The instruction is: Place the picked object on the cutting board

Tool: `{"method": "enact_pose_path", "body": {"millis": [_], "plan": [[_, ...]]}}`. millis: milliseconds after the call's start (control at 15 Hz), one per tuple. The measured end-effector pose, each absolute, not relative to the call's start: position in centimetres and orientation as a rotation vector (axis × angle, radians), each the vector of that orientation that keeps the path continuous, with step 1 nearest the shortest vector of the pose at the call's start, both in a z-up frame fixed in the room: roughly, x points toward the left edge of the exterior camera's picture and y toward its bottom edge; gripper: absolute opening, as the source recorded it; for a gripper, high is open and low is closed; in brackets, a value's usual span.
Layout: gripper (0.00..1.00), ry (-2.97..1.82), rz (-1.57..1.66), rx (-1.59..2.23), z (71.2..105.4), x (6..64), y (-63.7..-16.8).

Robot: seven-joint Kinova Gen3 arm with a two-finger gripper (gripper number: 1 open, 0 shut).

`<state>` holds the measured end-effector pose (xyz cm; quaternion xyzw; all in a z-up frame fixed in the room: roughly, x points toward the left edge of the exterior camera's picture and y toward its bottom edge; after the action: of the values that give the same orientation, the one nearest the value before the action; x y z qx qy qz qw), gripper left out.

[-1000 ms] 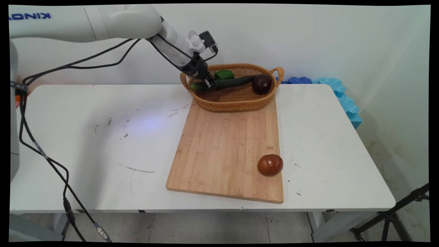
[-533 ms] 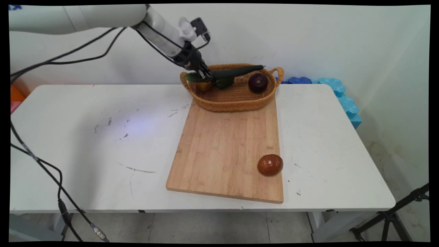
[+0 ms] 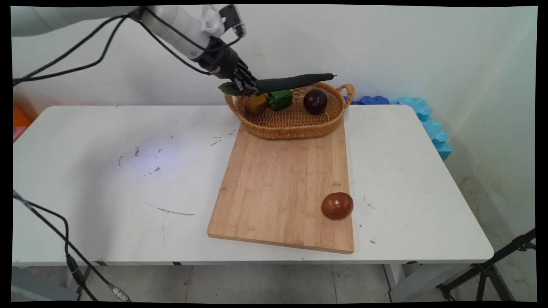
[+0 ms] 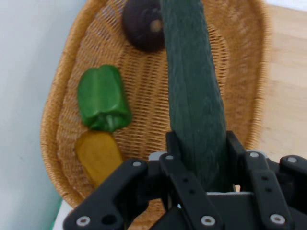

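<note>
One cucumber, long and dark green with a rough skin, sits in the pincer, clamped close to one end. The short blunt end pokes out behind the grip, and the long remainder runs forward and away from it, nearly level. In the hand view the fingers press against both flanks of the cucumber. The pincer is parted only as far as the vegetable's thickness, and nothing else is between the pads. The load hangs clear of the wicker basket, directly above its rim, touching neither the weave nor the contents. Just below the pincer lie a green pepper and, tight beside it, a yellow-brown piece of uncertain kind. Farther out, beneath the cucumber's far half, rests a dark purple round thing, apart from the other two. From the hand the same trio shows inside the basket: pepper, yellow piece touching it, purple round at the far end beside the cucumber's line. A wooden cutting board lies below and nearer the camera than the pincer, abutting the basket. A reddish-brown round thing sits at the board's near corner, well apart from the pincer. Board and basket rest on the white table. Blue foam blocks lie beyond the cucumber's tip, off the table's far side — well away from the grip.
</note>
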<state>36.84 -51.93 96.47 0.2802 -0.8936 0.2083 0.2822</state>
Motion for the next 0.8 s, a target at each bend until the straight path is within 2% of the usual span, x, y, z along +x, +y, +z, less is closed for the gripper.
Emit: {"method": "enact_pose_path", "body": {"millis": [333, 800], "plan": [[0.00, -2.392, 0.503, 0.610, 97.6, 38.5, -48.6], [0.00, -2.409, 0.425, 0.474, 95.6, 39.6, -45.5]]}}
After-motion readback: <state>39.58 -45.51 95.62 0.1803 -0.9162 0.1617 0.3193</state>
